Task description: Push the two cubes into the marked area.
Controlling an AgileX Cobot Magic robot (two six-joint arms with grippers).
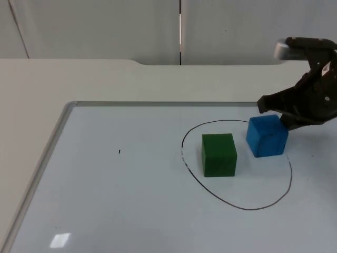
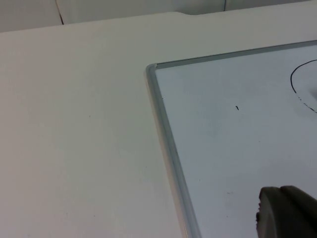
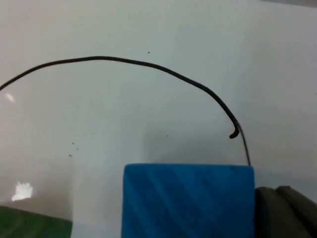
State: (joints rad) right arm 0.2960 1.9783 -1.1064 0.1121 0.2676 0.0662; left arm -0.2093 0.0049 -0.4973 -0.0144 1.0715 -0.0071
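Whiteboard (image 1: 105, 200) flat on the worktop (image 1: 31, 84), a black drawn loop (image 1: 247, 208) marking the area. Inside the loop: green cube (image 1: 219, 154), and just beside it blue cube (image 1: 267, 136). Right end effector (image 1: 281, 117) against the blue cube's far side, fingers shut; left end effector (image 2: 285, 213) over the whiteboard's edge, finger state cannot be told.

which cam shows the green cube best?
Top view: the whole green cube sits inside the drawn outline, beside the blue cube. Right wrist view catches just a green sliver.

The right arm (image 1: 310, 100) is black and shiny, with a grey round cap on top and dark chunky fingers
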